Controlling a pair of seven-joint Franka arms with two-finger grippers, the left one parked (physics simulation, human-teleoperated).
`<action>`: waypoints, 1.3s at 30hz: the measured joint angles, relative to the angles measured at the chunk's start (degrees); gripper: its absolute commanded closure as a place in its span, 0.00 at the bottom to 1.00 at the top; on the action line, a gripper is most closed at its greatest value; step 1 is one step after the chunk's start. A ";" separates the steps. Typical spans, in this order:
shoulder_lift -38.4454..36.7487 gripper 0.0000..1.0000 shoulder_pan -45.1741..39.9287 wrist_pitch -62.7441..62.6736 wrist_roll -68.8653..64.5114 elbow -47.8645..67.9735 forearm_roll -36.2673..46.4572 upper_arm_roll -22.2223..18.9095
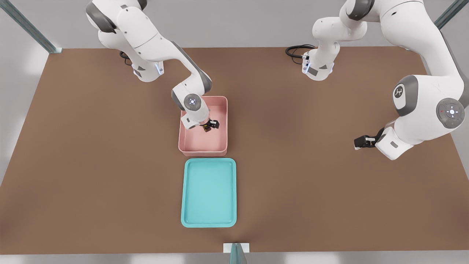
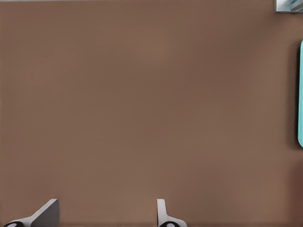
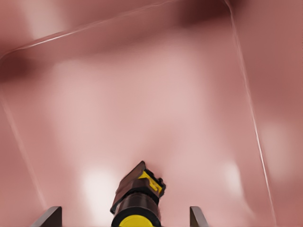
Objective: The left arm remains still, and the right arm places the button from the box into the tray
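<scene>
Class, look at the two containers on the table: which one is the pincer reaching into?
The pink box, tall-walled: the pincer is inside it at the button. The shallow teal tray is untouched.

Pink box (image 1: 202, 146), teal tray (image 1: 209, 220).

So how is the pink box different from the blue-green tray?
The pink box has tall walls; the teal tray is shallow with a low rim. The box looks a bit smaller than the tray. The box holds the yellow-capped button, with the right arm's pincer lowered inside, fingers open on either side of it; nothing shows in the tray. Both are rectangles with rounded corners on the brown table.
</scene>
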 measured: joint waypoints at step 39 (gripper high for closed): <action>-9.13 0.51 -2.05 -9.94 9.64 15.49 -0.87 -3.65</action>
